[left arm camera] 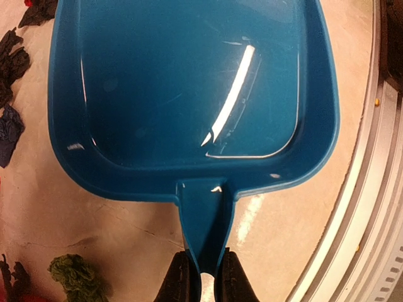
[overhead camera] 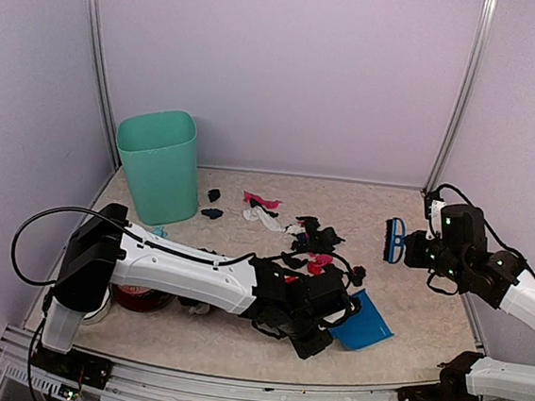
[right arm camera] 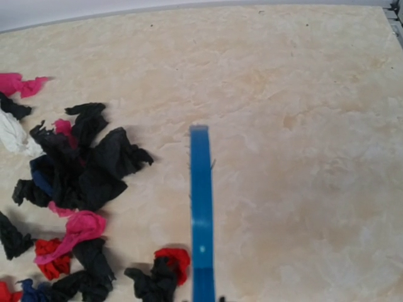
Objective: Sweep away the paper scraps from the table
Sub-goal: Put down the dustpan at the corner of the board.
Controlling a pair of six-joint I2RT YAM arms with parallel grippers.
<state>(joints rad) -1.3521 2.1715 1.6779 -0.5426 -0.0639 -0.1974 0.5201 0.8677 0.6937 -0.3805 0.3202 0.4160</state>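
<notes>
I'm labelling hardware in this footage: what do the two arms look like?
Both arms have white tubular shells and black joints and wrists. A black cable loops beside the left arm; green lights glow on the right arm. The fingers are black.

dustpan (left arm camera: 157, 82): blue plastic, glossy, smooth
paper scraps (right arm camera: 94, 170): crumpled paper, matt
table (right arm camera: 302, 113): beige marbled, smooth, semi-matt
front rail (left arm camera: 371, 207): ribbed metal

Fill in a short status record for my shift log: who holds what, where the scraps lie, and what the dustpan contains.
left gripper: shut on the dustpan handle
dustpan: blue, near the table front, pan empty
right gripper: shut on the brush, right of the scraps
paper scraps: scattered mid-table, mostly black, none in the pan
bin: green, upright, back left
</notes>
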